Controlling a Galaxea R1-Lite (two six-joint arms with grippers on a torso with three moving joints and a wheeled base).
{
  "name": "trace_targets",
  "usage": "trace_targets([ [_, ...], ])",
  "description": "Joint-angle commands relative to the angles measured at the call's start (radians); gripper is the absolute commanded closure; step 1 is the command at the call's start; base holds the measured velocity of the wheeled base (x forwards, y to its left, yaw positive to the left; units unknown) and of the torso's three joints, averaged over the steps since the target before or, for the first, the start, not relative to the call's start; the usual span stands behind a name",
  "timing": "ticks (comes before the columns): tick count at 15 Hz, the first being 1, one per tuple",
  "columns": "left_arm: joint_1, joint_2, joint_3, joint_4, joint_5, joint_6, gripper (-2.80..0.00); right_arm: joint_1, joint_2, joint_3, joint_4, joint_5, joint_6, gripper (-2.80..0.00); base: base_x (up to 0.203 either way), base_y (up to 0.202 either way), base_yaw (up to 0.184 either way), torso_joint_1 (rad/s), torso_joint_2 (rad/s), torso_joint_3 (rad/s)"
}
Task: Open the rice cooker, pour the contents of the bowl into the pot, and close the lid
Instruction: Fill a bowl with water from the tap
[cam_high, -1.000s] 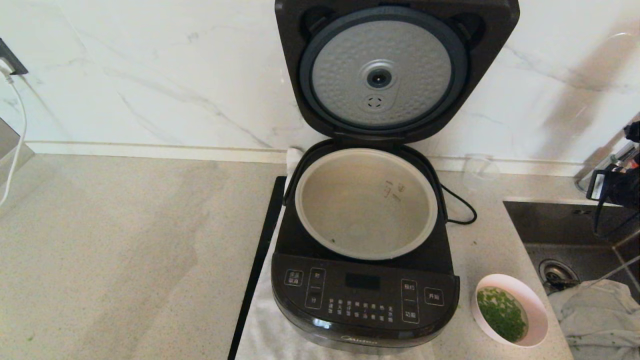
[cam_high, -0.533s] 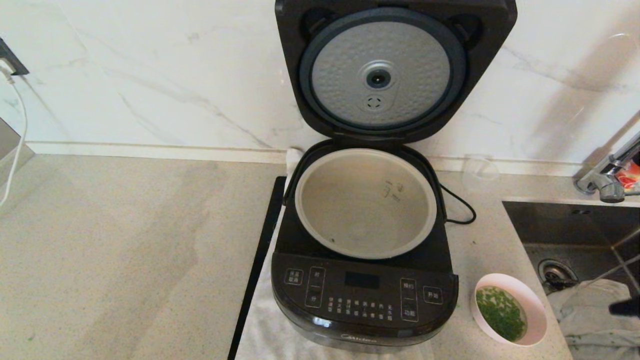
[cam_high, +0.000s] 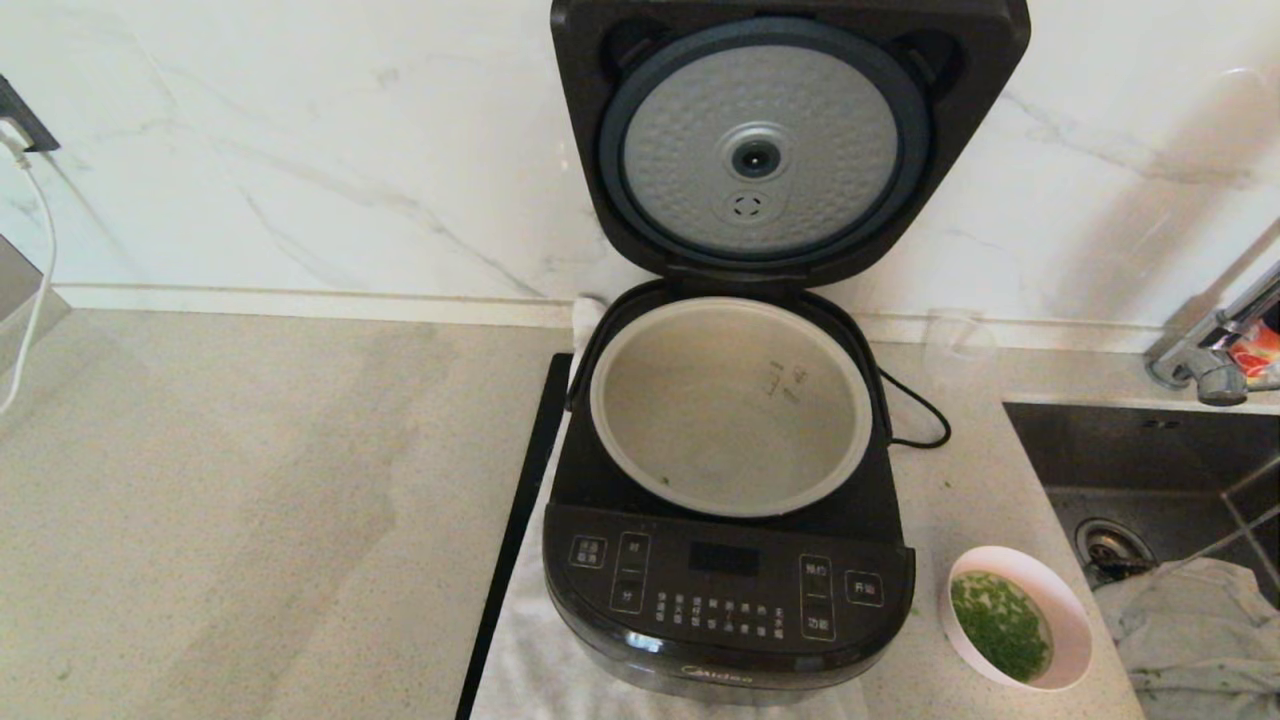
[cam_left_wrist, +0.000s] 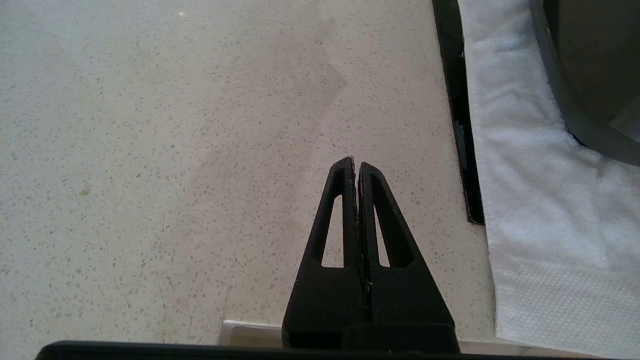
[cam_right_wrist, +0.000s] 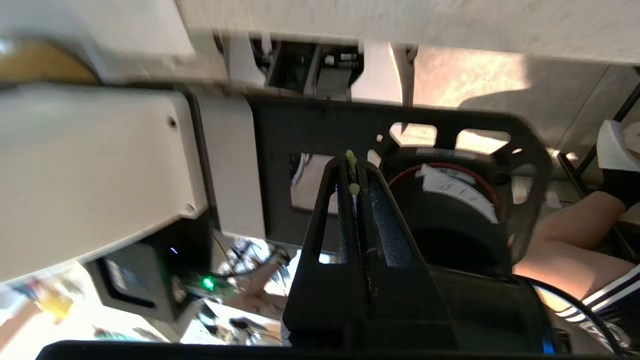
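The black rice cooker (cam_high: 728, 590) stands in the middle of the counter with its lid (cam_high: 790, 140) raised upright against the wall, dimpled silver disc facing me. Its grey pot (cam_high: 732, 405) holds almost nothing but a green fleck or two. The pale pink bowl (cam_high: 1020, 618) sits to the cooker's right, with chopped green bits (cam_high: 1000, 626) in liquid. Neither arm shows in the head view. My left gripper (cam_left_wrist: 354, 164) is shut and empty over bare counter left of the cooker. My right gripper (cam_right_wrist: 354, 162) is shut, green flecks stuck at its tips, pointing at the robot's own body below the counter.
A white towel (cam_left_wrist: 525, 200) lies under the cooker, with a black strip (cam_high: 520, 520) along its left edge. A steel sink (cam_high: 1150, 470) with a grey cloth (cam_high: 1195, 630) and a tap (cam_high: 1215, 360) lies at the right. A clear cup (cam_high: 958, 340) stands behind the cooker.
The right gripper, seen near the tap a second ago and low at the right edge half a second ago, has dropped out of the head view. Cooker and bowl have not moved.
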Motion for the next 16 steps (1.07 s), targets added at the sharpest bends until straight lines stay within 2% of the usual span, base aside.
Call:
trace_targets([
  [1, 0.0, -0.001, 0.0, 0.0, -0.001, 0.0, 0.0, 0.033, 0.001, 0.077, -0.066, 0.001, -0.001, 0.0, 0.0, 0.0, 0.0, 0.0, 0.0, 0.0],
  [6, 0.0, -0.001, 0.0, 0.0, -0.001, 0.0, 0.0, 0.084, 0.152, 0.134, -0.264, -0.025, 0.007, 0.0, 0.0, 0.0, 0.0, 0.0, 0.0, 0.0],
  [8, 0.0, 0.0, 0.0, 0.0, 0.0, 0.0, 0.0, 0.093, 0.216, 0.135, -0.317, -0.026, 0.009, -2.8, 0.0, 0.0, 0.0, 0.0, 0.0, 0.0],
  [14, 0.0, -0.001, 0.0, 0.0, 0.001, 0.0, 0.0, 0.105, 0.354, 0.125, -0.426, -0.034, 0.016, -2.8, 0.0, 0.0, 0.0, 0.0, 0.0, 0.0],
  [16, 0.0, -0.001, 0.0, 0.0, 0.001, 0.0, 0.0, 0.105, 0.38, 0.134, -0.479, -0.07, 0.021, -2.8, 0.0, 0.0, 0.0, 0.0, 0.0, 0.0],
])
